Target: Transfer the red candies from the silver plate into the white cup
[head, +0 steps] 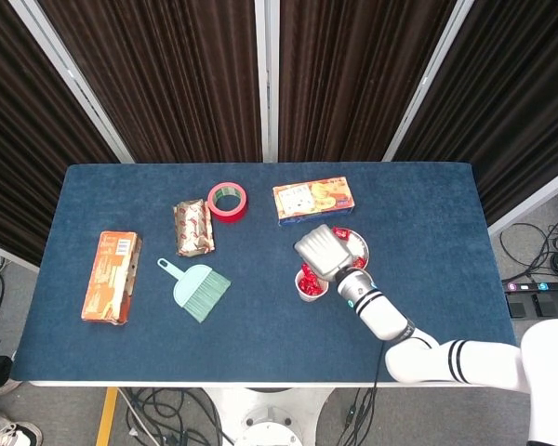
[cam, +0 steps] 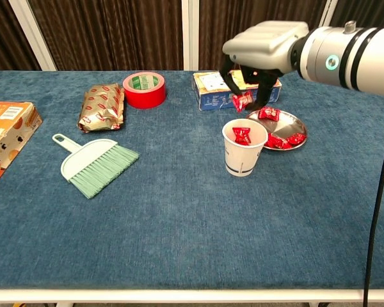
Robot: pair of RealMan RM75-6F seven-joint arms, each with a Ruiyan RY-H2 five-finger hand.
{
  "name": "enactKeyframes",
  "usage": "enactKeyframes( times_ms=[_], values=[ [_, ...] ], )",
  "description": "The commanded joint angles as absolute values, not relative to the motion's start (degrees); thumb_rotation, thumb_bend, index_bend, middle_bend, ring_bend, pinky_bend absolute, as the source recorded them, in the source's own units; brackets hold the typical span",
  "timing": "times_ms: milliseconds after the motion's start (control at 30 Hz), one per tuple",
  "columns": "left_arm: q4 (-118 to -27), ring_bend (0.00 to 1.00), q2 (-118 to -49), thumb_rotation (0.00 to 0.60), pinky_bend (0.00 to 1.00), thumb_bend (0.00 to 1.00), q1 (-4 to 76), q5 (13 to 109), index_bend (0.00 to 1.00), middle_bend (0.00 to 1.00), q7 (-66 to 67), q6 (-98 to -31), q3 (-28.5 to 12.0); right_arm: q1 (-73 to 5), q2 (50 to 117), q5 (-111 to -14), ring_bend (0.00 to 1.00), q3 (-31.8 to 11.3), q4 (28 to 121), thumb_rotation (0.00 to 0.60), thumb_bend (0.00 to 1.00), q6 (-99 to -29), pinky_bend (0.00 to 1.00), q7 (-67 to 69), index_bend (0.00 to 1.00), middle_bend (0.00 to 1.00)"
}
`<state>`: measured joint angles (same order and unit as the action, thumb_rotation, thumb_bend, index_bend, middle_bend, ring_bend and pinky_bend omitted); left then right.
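**Right hand holds a red candy above the white cup**

The right hand (cam: 256, 54) hangs over the blue worktop (cam: 179, 211), its fingers (cam: 264, 89) pointing down and pinched on one red candy (cam: 242, 100). In the chest view that candy sits in the air just above the rim of the white cup (cam: 244, 157) and slightly behind it. From the head view the back of the hand (head: 321, 251) covers only part of the cup (head: 309, 290), so most of it and some red shows there, and the pinched candy itself cannot be made out.

Inside the cup a red candy in the cup (cam: 242, 135) is visible near the top; how many lie beneath it cannot be told. The silver plate (cam: 295, 121) stands just to the right of the cup and close behind it, with red candies on the plate (cam: 280, 141) along its near edge and another one toward its back. In the head view the plate (head: 357, 240) is partly hidden by the hand.

The left hand does not show in either view.

Elsewhere on the worktop: a blue and orange box (cam: 212, 88) behind the cup, partly masked by the hand; a red tape roll (cam: 144, 89); a brown wrapped packet (cam: 103, 106); a mint green brush (cam: 93, 164); and an orange carton (cam: 3, 137) cut off at the left edge of the chest view, seen whole in the head view (head: 111, 276).
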<state>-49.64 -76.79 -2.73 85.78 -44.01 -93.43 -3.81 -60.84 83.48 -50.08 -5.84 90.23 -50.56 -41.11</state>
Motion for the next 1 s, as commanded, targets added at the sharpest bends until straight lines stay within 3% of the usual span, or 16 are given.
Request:
enactKeyframes(
  times_ms=[33,200,433,833,1000],
  values=[
    [-49.7,0.06,-76.8,0.6,0.19,0.1,-2.8,85.7,0.15,0.16,-44.0,-93.3,-3.8,-61.0,84.3,-49.8,1.0,-5.5,89.6,0.6,0.2,-49.4,1.0,-40.5,0.62,1.0],
    [-49.4,0.06,-77.0,0.6,0.19,0.1,-2.7,85.5,0.15,0.16,-44.4,-93.2,-3.9,-61.4,84.9,-50.2,1.0,-5.3,89.2,0.6,0.19,-48.9,1.0,-40.3,0.62,1.0],
    [-48.9,0.06,-77.1,0.6,0.19,0.1,-2.8,85.5,0.15,0.16,-44.9,-93.4,-4.0,-61.6,84.4,-50.2,1.0,-4.8,89.2,0.6,0.06,-48.1,1.0,-39.9,0.56,1.0],
    [-49.2,0.06,-76.9,0.6,0.19,0.1,-2.8,85.8,0.15,0.16,-44.6,-93.7,-4.0,-60.0,81.1,-50.4,1.0,-5.9,92.4,0.6,0.06,-52.5,1.0,-39.2,0.55,1.0],
    [-49.2,0.06,-77.2,0.6,0.19,0.1,-2.6,86.0,0.15,0.16,-44.6,-93.6,-3.8,-59.3,81.3,-43.2,1.0,-3.8,91.0,0.6,0.06,-52.7,1.0,-43.2,0.54,1.0]
  ],
)
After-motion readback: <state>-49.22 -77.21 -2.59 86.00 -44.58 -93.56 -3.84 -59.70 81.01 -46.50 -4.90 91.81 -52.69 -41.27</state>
